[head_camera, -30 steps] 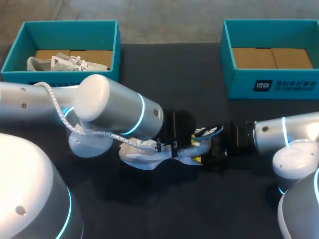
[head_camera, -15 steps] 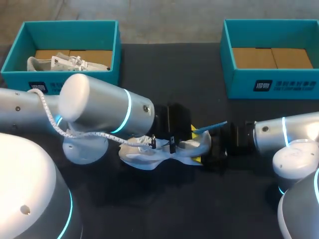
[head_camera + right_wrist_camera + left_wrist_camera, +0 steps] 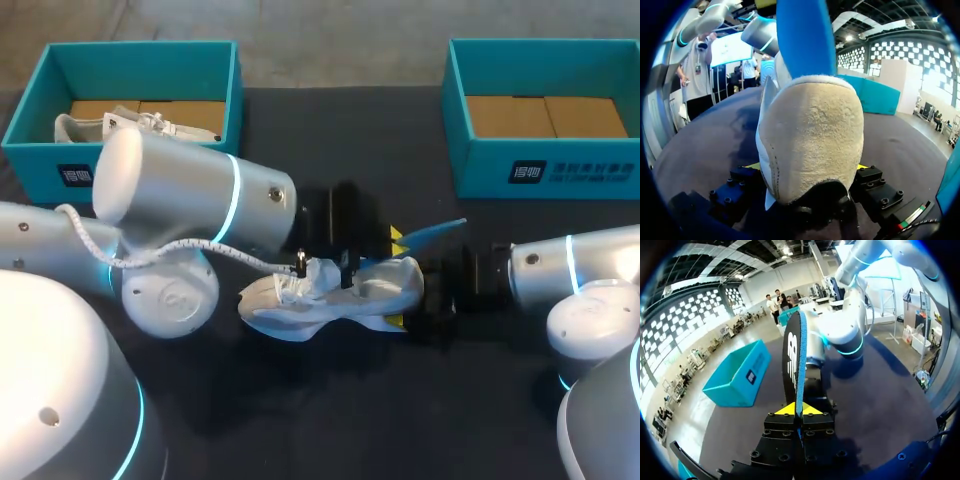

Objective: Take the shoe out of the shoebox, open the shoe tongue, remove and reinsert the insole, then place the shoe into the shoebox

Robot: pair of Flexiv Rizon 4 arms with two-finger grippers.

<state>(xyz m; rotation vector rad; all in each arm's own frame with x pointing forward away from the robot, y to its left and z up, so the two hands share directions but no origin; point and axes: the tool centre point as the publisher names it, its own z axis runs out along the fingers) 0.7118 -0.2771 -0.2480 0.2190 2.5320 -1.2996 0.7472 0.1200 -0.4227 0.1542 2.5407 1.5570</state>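
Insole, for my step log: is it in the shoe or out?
Mostly out: the insole stands above the shoe, clamped in the left pincer; lower end hidden.

shoe point(image 3: 330, 295): white, tan heel | insole point(image 3: 432, 235): blue, black on one side | shoeboxes point(image 3: 470, 165): teal, brown inside | tabletop point(image 3: 330, 420): black

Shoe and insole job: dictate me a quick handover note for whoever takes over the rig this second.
Left gripper: shut on the blue insole, held on edge.
Right gripper: shut on the heel of the shoe, which lies on the table between the two boxes.
Boxes: the left shoebox holds a second shoe; the right shoebox holds no shoe.
Done: shoe out of its box. The insole sticks up at the heel end; I cannot tell whether it is fully clear of the shoe.
Left: finish removing the insole, reinsert it, put the shoe into a shoebox.
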